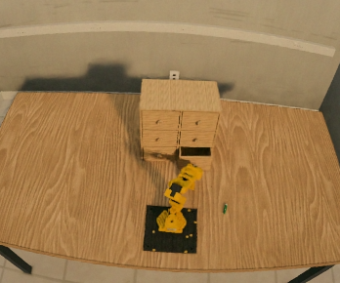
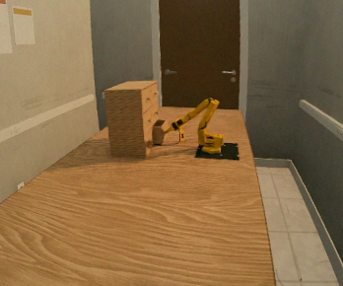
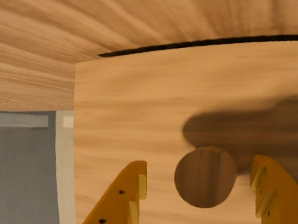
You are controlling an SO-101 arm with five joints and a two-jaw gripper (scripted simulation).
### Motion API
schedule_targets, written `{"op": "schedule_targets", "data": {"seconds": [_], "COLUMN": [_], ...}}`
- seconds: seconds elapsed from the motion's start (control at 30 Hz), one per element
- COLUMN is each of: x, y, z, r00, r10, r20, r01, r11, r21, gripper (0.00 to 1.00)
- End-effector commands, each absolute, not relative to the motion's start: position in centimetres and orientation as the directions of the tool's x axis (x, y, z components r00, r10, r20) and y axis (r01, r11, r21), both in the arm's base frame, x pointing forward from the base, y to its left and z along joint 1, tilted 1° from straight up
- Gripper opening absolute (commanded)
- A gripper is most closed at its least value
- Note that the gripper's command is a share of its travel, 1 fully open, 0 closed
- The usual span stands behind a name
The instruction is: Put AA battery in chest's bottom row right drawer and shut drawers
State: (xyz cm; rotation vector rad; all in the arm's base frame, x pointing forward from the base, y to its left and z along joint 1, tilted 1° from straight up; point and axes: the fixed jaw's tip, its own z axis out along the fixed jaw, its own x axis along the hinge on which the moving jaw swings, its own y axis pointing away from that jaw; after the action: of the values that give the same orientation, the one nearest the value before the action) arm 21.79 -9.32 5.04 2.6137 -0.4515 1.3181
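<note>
In the wrist view alone, the tool [image 1: 195,170] [image 2: 167,131] [image 3: 199,175] stands partly open around a round knob [image 3: 205,177], gripping nothing.

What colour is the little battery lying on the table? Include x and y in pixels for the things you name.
The AA battery [image 1: 225,208] looks green, with a darker part; the top view shows it best.

A pale wooden drawer front [image 3: 120,105] fills most of the view, its round knob [image 3: 205,177] between the two fingertips of the hand [image 3: 198,172], which stand parted, with a gap showing on either side of the knob. A soft shadow [image 3: 220,128] lies across the wood beside the knob. The desk [image 3: 125,22] spans the top, a thin dark strip [image 3: 200,44] between it and the drawer front. At left, the desk's edge borders a grey wall [image 3: 25,165]
</note>
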Motion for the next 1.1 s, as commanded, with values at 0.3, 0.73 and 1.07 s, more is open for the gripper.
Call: {"op": "schedule_targets", "data": {"seconds": [0.3, 0.73, 1.07], "x": [22.19, 22.19, 22.19], "y": [-9.13, -9.13, -9.13], "z": [5.31, 5.31, 5.31], "r00": [0.556, 0.556, 0.556], "r10": [-0.173, -0.173, -0.173], "r20": [0.813, 0.813, 0.813], "r01": [-0.332, -0.332, -0.332], "r11": [-0.943, -0.943, -0.943], "r21": [0.026, 0.026, 0.026], "gripper": [0.15, 0.07, 0.00]}}
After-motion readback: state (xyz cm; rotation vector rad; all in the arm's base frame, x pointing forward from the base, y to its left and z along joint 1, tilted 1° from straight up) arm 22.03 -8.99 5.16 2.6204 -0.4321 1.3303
